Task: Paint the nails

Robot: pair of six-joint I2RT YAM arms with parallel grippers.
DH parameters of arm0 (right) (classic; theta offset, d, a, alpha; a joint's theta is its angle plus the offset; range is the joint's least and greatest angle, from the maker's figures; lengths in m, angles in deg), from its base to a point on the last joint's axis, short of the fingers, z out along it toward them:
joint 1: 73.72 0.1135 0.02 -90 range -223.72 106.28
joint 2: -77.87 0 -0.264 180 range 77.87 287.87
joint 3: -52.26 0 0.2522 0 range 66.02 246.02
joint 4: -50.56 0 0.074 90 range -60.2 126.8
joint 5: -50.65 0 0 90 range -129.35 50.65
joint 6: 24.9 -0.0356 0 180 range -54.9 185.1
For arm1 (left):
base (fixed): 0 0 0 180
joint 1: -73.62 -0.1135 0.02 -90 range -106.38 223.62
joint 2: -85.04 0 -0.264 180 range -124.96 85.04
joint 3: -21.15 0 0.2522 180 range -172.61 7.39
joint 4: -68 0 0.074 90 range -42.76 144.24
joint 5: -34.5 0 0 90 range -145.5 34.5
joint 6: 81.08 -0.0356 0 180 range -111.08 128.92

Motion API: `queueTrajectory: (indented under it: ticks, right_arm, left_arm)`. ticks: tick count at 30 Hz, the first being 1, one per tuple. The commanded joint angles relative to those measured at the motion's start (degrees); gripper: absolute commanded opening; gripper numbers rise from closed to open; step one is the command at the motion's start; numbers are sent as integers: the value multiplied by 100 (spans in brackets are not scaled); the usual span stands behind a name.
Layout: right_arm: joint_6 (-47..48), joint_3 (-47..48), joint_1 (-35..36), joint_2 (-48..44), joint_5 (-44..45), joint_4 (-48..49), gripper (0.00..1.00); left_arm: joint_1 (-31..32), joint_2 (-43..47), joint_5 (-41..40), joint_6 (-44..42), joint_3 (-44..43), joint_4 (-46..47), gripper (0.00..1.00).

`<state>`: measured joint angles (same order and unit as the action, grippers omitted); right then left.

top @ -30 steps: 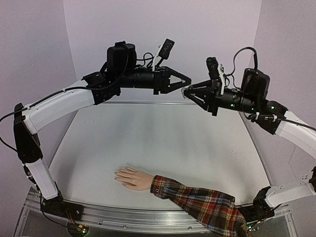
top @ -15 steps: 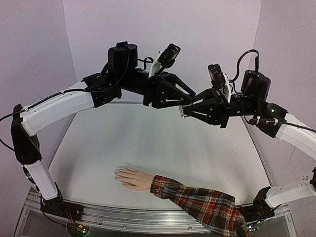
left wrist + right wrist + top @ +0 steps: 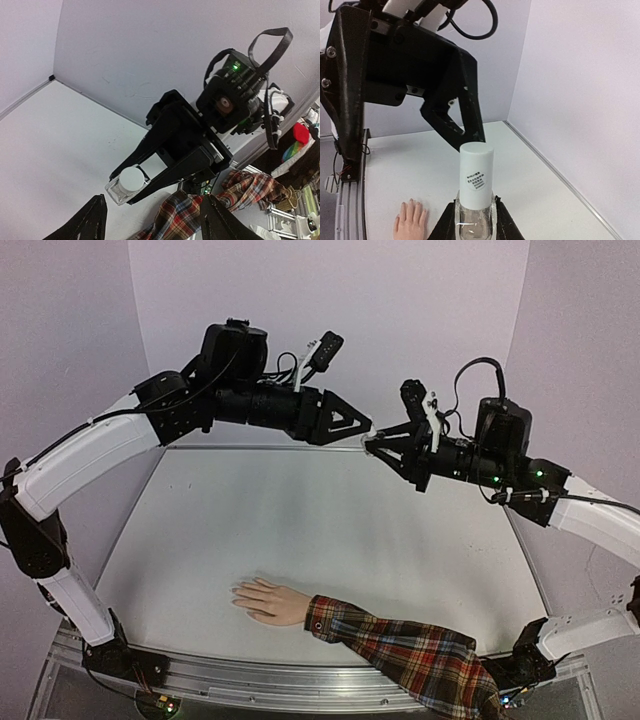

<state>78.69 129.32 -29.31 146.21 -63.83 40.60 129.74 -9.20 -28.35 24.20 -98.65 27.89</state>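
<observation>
Right jaws closed on the clear glass body of a small bottle [image 3: 125, 186], one finger on each side, white cap [image 3: 476, 170] left free and pointing towards the left arm [image 3: 100, 455]; judged reason: gripping low on the glass keeps the cap exposed for the other arm to take and unscrew

Bottle is held high in the air over the far part of the counter [image 3: 300, 530], well apart from the hand [image 3: 268, 601]; judged reason: opening it up there keeps both arms away from the fingers

Left jaws wide open and empty; in the left wrist view the two fingers sit far apart with the cap ahead of them, not yet between them; from above the tips look just beside the cap, contact cannot be told

Nails [image 3: 238, 592]: at the fingertips of the hand, which lies flat, palm down, fingers spread and pointing left, near the front edge of the counter; plaid sleeve [image 3: 400, 650] runs off to the lower right; nails too small to tell whether any carry paint

Pose: left arm reaches up and across to the centre, forearm roughly level, jaws pointing right; right arm [image 3: 600, 515] mirrors it, jaws pointing left; the two meet tip to tip above the back of the counter

Judged stage: early, bottle capped, no brush out
</observation>
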Motion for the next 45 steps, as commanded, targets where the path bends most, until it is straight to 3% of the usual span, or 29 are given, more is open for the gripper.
queueTrajectory:
  ticks: [1,8,16,23,30,45]
  right_arm:
    - [190,199,74,174,439,165,0]
    - [254,300,145,272,584,109,0]
    - [329,467,211,406,641,19,0]
    - [378,532,274,488,662,-31,0]
    - [394,514,306,505,676,-45,0]
    - [443,561,384,562,732,-56,0]
  left_arm:
    - [-14,-160,-501,73,-364,-452,63]
    - [-9,-83,-701,102,-202,-133,45]
    - [4,-452,-825,39,-584,-639,45]
    - [4,-420,-889,31,-567,-533,32]
    - [5,-341,-956,105,-463,-376,34]
    - [9,-288,-923,212,-360,-156,5]
